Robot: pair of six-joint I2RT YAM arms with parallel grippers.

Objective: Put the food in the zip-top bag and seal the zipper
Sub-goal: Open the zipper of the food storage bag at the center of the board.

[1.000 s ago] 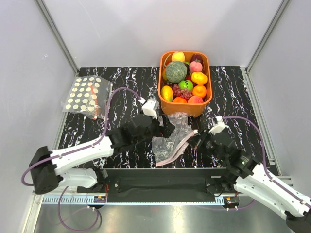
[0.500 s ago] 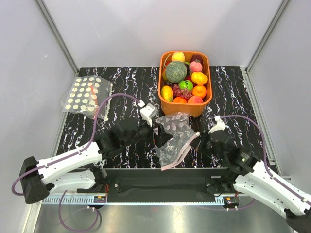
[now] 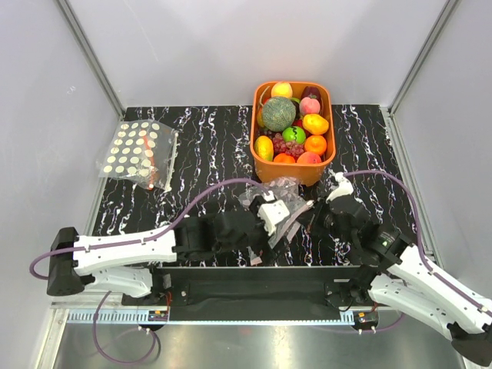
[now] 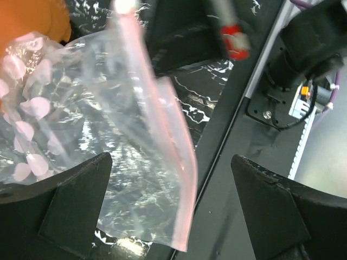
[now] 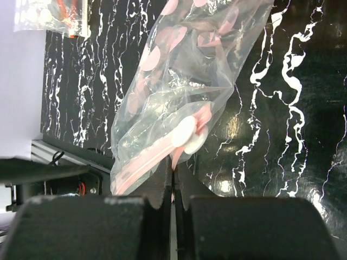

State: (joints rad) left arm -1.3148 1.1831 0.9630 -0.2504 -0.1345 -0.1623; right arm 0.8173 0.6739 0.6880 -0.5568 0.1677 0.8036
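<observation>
Bag (image 3: pixel 278 201): just in front of the basket's (image 3: pixel 290 174) near wall, crumpled, between the two grippers. Its dotted end lies toward the basket, its mouth toward the table's near edge.
Zipper (image 4: pixel 162 119): a pink strip running slantwise from the basket side down to the bag's lower corner, which reaches the near edge of the table (image 3: pixel 207 146).
Left gripper (image 3: pixel 269 219): in front of the basket, on the bag's left side. Fingers (image 4: pixel 70 200) spread wide with the bag's clear body between them; neither pad is seen pressing the plastic.
Right gripper (image 3: pixel 309 217): in front of the basket's right corner, at the bag's right side. Fingers (image 5: pixel 162 187) drawn narrow, pinching the pink strip at the mouth edge.
Lift: cannot tell whether the bag rests on the table or hangs clear of it.
Food (image 3: pixel 278 113): all in the basket, piled to the rim.
Spare bag (image 3: pixel 137 152): well left of the basket, near the table's left edge.
Open room: bare table between the basket and the spare bag, and a narrower strip right of the basket to the table's right edge. In front of the basket, both arms and the bag crowd the space.
</observation>
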